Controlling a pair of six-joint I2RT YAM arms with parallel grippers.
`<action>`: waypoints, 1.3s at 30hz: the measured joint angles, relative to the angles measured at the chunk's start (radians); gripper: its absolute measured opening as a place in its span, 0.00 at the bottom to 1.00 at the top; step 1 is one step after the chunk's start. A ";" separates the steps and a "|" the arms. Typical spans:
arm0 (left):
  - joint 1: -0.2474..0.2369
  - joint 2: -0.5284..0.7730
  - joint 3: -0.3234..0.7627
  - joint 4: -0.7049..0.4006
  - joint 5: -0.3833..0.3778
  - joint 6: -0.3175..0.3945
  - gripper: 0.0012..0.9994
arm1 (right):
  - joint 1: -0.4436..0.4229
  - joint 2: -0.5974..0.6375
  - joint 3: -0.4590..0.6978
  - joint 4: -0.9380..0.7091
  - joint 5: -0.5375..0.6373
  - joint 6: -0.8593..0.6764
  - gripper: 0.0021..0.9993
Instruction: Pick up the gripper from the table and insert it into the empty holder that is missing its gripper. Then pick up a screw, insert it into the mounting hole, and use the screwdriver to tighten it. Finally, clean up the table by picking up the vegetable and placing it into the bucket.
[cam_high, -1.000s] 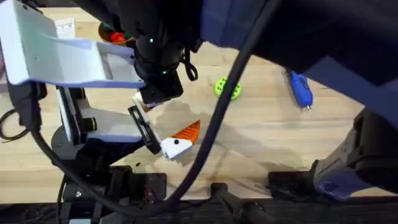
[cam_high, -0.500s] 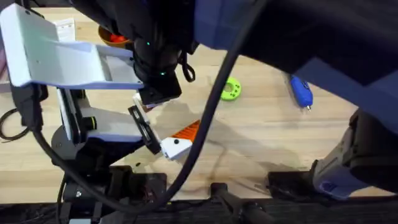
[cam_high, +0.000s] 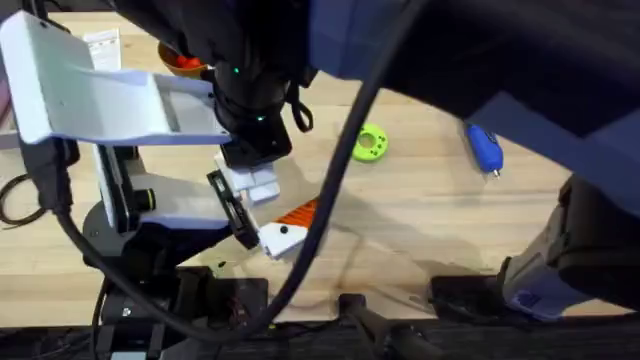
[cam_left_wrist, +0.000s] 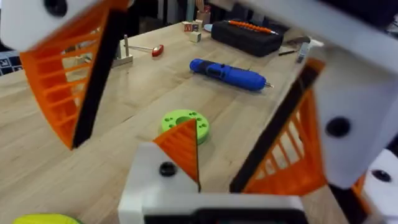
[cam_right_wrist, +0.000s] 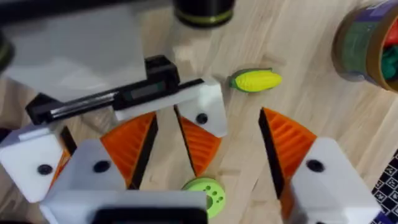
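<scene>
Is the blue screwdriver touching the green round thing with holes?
Apart. In the left wrist view, bare wood shows between the blue screwdriver and the green disc; the overhead view shows the same gap.

Table (cam_high: 420, 220): pale wood, matt, visible grain. Gripper (cam_right_wrist: 200, 144): ribbed orange plastic. Holder (cam_right_wrist: 208, 102): smooth white plastic. Screwdriver (cam_left_wrist: 227, 73): glossy blue plastic, tip probably metal. Vegetable (cam_right_wrist: 255, 80): yellow plastic, bumpy.
</scene>
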 joint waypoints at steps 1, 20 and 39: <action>0.000 0.000 0.000 0.000 0.000 0.001 0.99 | 0.000 0.004 0.000 0.001 0.000 0.003 0.99; 0.000 0.000 0.000 0.000 -0.003 0.007 0.99 | -0.098 -0.073 -0.061 0.123 -0.015 0.306 0.99; 0.000 0.000 0.000 0.000 -0.003 0.007 0.99 | -0.452 -0.647 -0.659 0.191 0.095 0.880 0.99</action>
